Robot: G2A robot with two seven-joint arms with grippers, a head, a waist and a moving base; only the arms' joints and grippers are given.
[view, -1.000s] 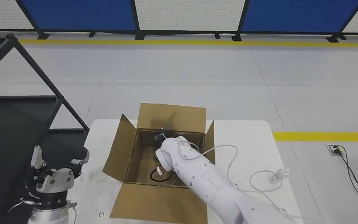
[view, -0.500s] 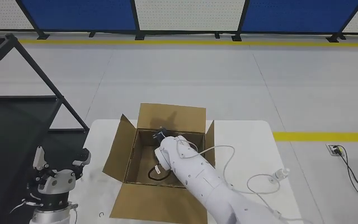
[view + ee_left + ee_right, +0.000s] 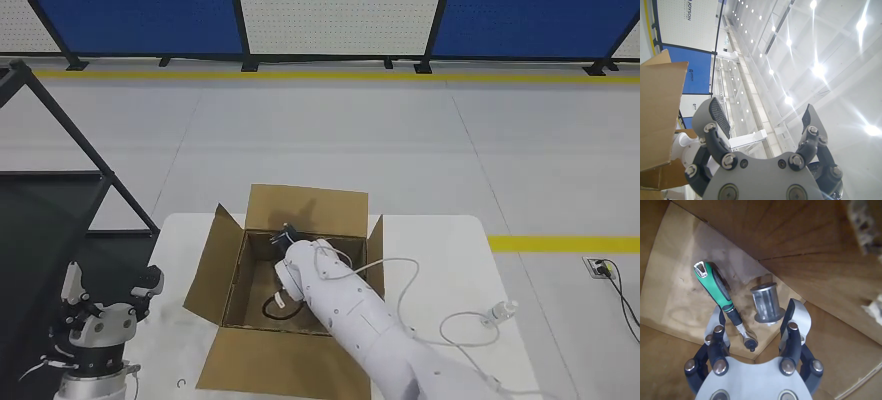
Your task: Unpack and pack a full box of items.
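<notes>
Cardboard box (image 3: 305,208) stands open on the white table (image 3: 440,260), the right gripper (image 3: 755,308) inside it with fingers spread over a green-handled ratchet (image 3: 719,289) and a metal spool (image 3: 765,303) on its floor, while the left gripper (image 3: 761,104), fingers also spread, points upward.

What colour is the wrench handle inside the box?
The wrench handle is green with a dark inlay; the right wrist view shows it best.

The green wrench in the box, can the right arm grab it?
Probably yes. The right gripper hangs open inside the box above the green wrench, nothing covers it, and the metal spool lies beside it.
</notes>
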